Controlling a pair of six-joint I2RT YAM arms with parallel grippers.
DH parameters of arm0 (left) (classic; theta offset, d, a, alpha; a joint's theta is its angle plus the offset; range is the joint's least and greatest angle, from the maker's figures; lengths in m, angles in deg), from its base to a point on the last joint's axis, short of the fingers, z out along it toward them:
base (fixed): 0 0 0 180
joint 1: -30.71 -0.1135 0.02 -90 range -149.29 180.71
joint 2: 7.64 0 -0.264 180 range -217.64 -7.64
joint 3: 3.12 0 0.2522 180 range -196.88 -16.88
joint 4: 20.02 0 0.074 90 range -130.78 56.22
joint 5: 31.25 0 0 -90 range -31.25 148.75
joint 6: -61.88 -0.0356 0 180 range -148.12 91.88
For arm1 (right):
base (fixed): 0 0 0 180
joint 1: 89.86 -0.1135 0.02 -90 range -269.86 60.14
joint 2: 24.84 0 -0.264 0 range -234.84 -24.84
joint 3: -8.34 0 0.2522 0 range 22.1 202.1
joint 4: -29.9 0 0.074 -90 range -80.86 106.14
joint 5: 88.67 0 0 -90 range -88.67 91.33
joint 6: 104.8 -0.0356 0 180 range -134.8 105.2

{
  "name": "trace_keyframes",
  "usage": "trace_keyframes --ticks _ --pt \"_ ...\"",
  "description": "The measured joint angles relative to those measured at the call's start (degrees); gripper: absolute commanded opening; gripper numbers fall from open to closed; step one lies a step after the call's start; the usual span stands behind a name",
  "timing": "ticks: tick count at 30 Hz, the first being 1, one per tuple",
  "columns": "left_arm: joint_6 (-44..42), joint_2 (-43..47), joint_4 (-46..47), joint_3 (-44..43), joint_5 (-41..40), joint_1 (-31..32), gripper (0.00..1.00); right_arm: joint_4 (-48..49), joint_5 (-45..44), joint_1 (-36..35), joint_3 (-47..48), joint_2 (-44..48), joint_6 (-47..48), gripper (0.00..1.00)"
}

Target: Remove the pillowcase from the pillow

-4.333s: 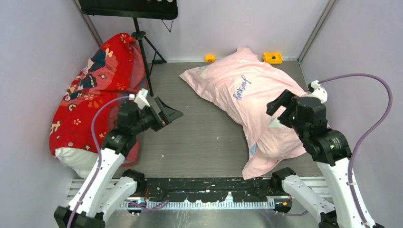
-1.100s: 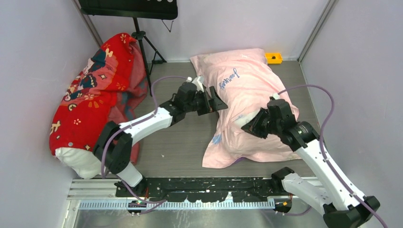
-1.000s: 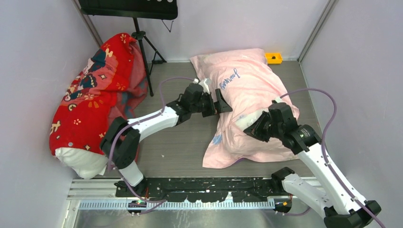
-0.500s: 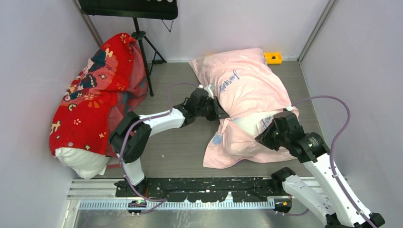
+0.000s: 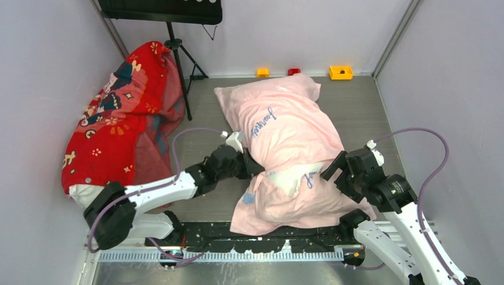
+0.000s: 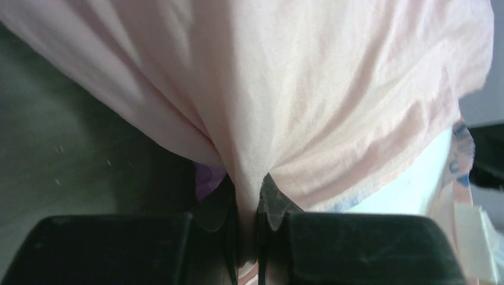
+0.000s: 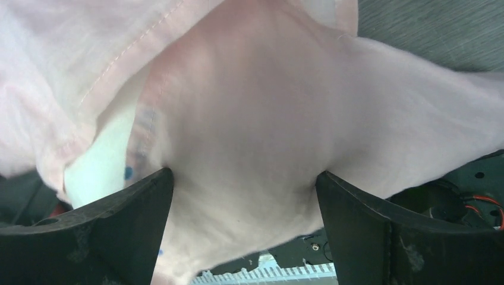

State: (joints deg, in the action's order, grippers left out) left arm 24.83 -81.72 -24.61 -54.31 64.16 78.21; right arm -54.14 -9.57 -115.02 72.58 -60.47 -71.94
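Observation:
The pale pink pillowcase with blue lettering lies mid-table, its open end toward the arms. A strip of the white pillow shows at that opening. My left gripper is at the case's left edge, shut on a pinched fold of pink fabric. In the left wrist view the white pillow shows to the right. My right gripper stands open at the case's right side. In the right wrist view loose pink cloth spans the gap between its wide-apart fingers, and a bit of the pillow shows on the left.
A pillow in a red patterned case leans against the left wall. A black tripod stand is beside it. Small orange blocks and a red one sit by the back wall. The black rail runs along the near edge.
The left gripper shut on the case's left edge and dragged pillow and case nearer and leftward. The right gripper opened, let go of the fabric and drew back toward the near right.

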Motion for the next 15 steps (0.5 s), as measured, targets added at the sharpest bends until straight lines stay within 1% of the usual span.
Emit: trace_keyframes --ticks 4,7,11,12,14,15 --pt "1.81 7.48 -0.02 5.75 -7.26 7.96 0.0 3.54 2.23 0.04 -3.76 -0.44 0.09 0.94" --pt "2.78 9.66 -0.24 7.85 -11.19 11.78 0.0 8.13 3.74 0.13 -5.2 -3.61 0.66 0.93" --pt "3.5 7.21 1.31 7.91 -13.44 13.0 0.0 14.99 5.11 0.57 -3.87 -14.53 3.13 0.92" --pt "3.56 5.86 2.67 7.91 -13.9 12.98 0.0 16.11 5.53 1.27 -1.95 -19.02 4.35 0.91" --pt "3.17 3.3 5.33 7.74 -14.03 12.61 0.0 18.12 6.51 3.56 2.16 -25.97 6.75 0.86" --pt "2.54 1.95 6.1 7.19 -13.99 12.11 0.04 19.41 7.69 5.38 4.46 -29.59 8.07 0.86"
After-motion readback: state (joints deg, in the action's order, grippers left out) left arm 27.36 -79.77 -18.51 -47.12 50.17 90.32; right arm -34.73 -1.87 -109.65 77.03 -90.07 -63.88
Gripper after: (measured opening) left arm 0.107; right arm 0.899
